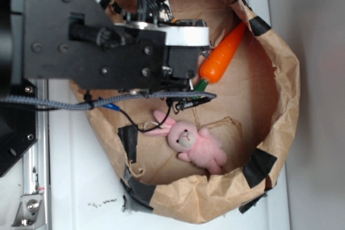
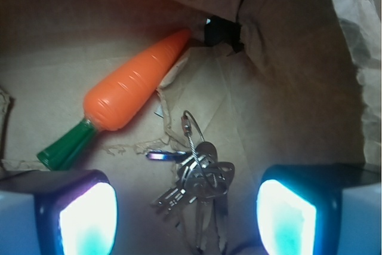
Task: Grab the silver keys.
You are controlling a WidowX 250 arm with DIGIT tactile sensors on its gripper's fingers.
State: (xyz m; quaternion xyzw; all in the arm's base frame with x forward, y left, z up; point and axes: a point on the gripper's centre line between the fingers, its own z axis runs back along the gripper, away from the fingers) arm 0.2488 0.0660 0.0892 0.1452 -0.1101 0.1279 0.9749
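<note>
In the wrist view the silver keys [image 2: 200, 177] lie fanned on a thin wire ring on the brown paper floor, straight between my two glowing pads [image 2: 89, 219]. My gripper [image 2: 186, 222] is open, one finger on each side of the bunch, touching nothing. An orange carrot [image 2: 134, 85] with a green stem lies just beyond the keys, up and to the left. In the exterior view the arm covers the keys; only the carrot [image 1: 222, 55] shows past the gripper body.
All of this sits inside a brown paper bag with a rolled rim [image 1: 285, 84] patched with black tape. A pink plush rabbit [image 1: 195, 145] lies near the bag's front. The bag wall [image 2: 346, 40] rises close on the right.
</note>
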